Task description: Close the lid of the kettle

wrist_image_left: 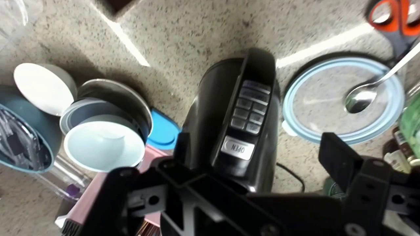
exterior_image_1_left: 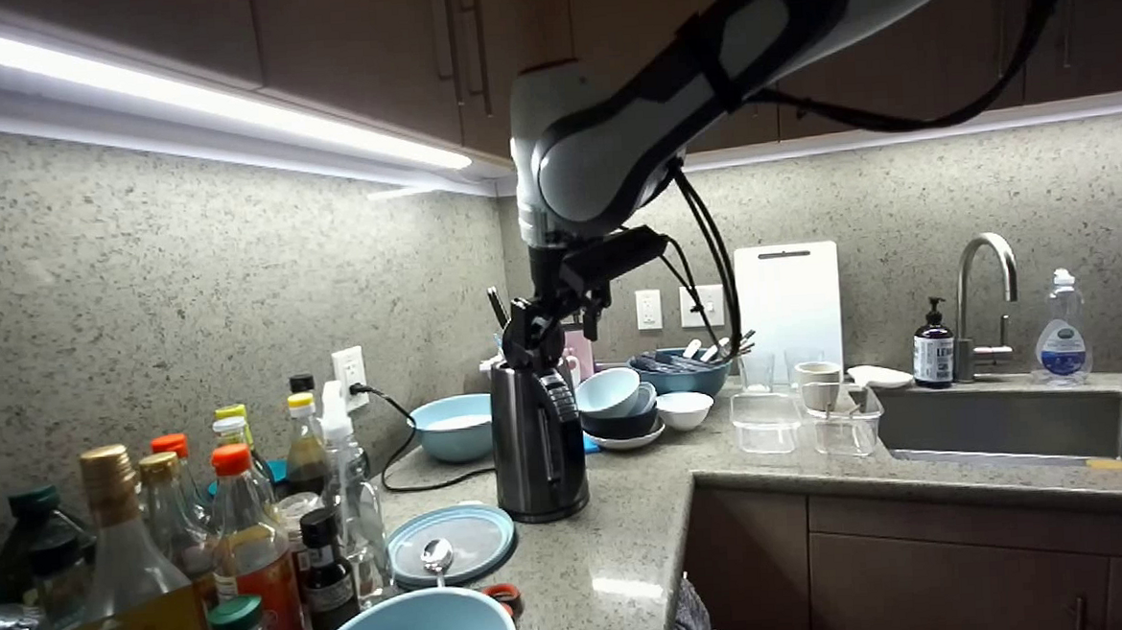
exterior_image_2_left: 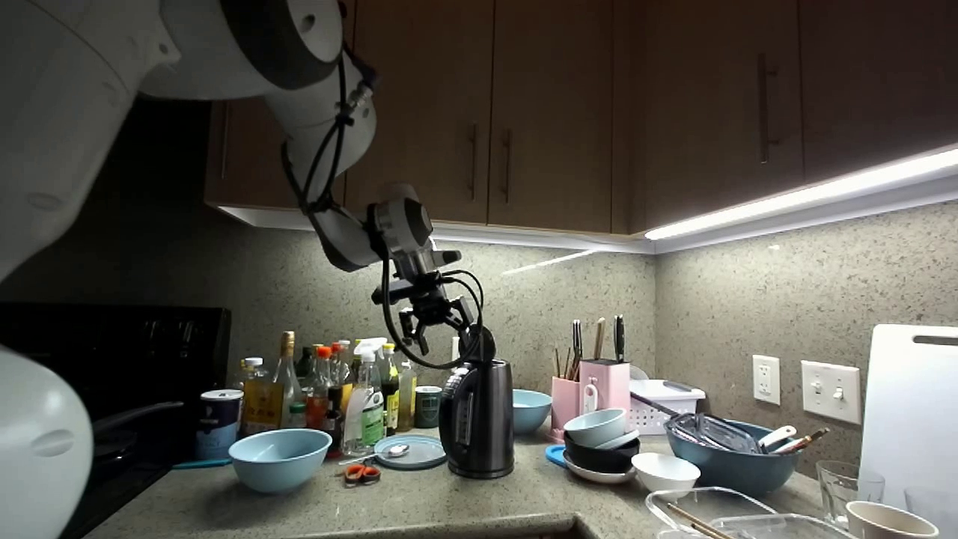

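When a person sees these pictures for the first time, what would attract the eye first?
Most likely the big robot arm stretched over the counter, with its open gripper near the raised lid of the dark kettle. After that, perhaps the bright strip light under the cabinets, then the bottles crowded along the speckled wall.

Kettle [wrist_image_left: 234, 121] on ctr [wrist_image_left: 177, 36], btwn bowl stack [wrist_image_left: 106, 141] & spoon [wrist_image_left: 362, 95].

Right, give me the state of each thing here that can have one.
Lid: raised, open
Kettle: upright
Gripper: open
Cord: plugged into the wall outlet
Light strip: on
Upper cabinet doors: shut
Tap: no water running
Scissors: open or shut, cannot tell
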You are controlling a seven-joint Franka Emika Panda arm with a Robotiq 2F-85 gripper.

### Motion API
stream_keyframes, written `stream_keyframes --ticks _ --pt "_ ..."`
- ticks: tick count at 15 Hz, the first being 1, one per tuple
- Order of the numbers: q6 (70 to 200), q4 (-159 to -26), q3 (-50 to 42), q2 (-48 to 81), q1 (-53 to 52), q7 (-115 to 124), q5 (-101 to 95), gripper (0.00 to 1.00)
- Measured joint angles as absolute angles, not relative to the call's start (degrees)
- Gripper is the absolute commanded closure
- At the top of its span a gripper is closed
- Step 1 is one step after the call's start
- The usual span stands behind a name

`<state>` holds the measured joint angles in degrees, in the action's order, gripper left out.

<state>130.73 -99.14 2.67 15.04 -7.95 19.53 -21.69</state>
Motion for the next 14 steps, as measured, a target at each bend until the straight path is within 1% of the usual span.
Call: stream_keyframes --ticks 3,14 --pt "132.13 -95.0 0.83 18.67 -9.61 22.94 -25.94 0.0" --pt "133.84 -91.29 -4.73 20.59 -11.43 31.41 -29.64 0.0"
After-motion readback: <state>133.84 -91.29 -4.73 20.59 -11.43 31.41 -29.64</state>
